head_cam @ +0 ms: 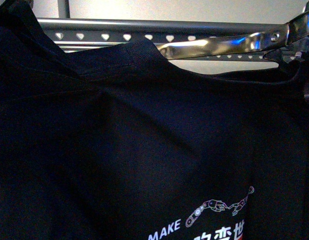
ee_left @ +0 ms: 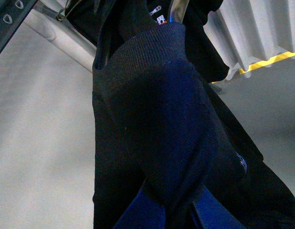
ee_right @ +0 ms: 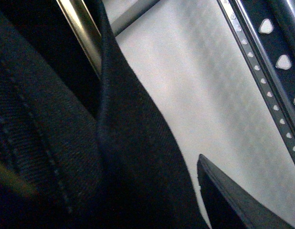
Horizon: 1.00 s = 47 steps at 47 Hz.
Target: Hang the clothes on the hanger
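The black T-shirt (head_cam: 144, 150) fills most of the front view, held up close to the camera, with its white print (head_cam: 214, 220) at the bottom right. The grey rack rail (head_cam: 144, 30) with heart-shaped holes runs across the top behind it. A shiny chrome bar (head_cam: 219, 46) sticks out of the shirt's neck toward the upper right. In the left wrist view my left gripper (ee_left: 173, 210) is shut on the shirt (ee_left: 157, 119) below its ribbed collar; its blue fingers (ee_left: 138, 214) show. In the right wrist view my right gripper (ee_right: 185, 205) is shut on the shirt's seamed fabric (ee_right: 57, 143); one dark finger (ee_right: 228, 200) shows.
The rack rail also shows in the left wrist view (ee_left: 9, 19) and in the right wrist view (ee_right: 276, 62). The chrome bar (ee_right: 83, 28) runs along the shirt edge. A white ribbed panel with a yellow strip (ee_left: 267, 33) stands behind the shirt. A pale floor lies below.
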### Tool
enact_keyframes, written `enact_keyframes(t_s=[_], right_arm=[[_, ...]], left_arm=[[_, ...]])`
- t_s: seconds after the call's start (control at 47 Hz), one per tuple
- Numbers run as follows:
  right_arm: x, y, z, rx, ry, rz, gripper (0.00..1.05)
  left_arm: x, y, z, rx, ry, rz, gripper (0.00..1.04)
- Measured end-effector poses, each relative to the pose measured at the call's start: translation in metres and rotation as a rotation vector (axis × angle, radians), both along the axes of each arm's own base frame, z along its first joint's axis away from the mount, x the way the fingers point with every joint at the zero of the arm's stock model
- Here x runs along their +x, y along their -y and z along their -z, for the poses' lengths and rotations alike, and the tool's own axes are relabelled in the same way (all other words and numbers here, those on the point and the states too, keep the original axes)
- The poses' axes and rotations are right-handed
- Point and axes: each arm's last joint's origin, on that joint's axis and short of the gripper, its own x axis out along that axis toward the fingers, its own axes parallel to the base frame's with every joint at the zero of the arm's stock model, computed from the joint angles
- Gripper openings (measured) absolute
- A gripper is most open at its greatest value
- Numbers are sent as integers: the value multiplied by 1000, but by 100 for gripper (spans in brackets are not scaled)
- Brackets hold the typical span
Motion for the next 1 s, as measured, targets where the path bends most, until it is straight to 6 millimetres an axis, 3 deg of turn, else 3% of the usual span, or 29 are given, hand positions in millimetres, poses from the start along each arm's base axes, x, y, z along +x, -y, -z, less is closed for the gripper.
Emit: enact_keyframes(t_s=[0.106,0.191,0.468,0.617,0.851,1.0], right_arm=[[-5,6,14,41,10,-17,21],[-8,10,24,51,14,-22,16],[-24,42,54,195,-78,8,14],[-38,65,76,228,-243,-9,14],[-49,74,89,164,-344,-8,12],[-46,75,82,59,-315,12,11]], left_arm=[[0,0,0,-7,3,13,18],[-1,0,-2,-14,10,25,29],[-3,5,-5,-26,22,59,68],[-4,11,-4,-33,17,90,99],[-2,14,3,-37,-11,104,98],[-1,15,5,-39,-19,109,98]])
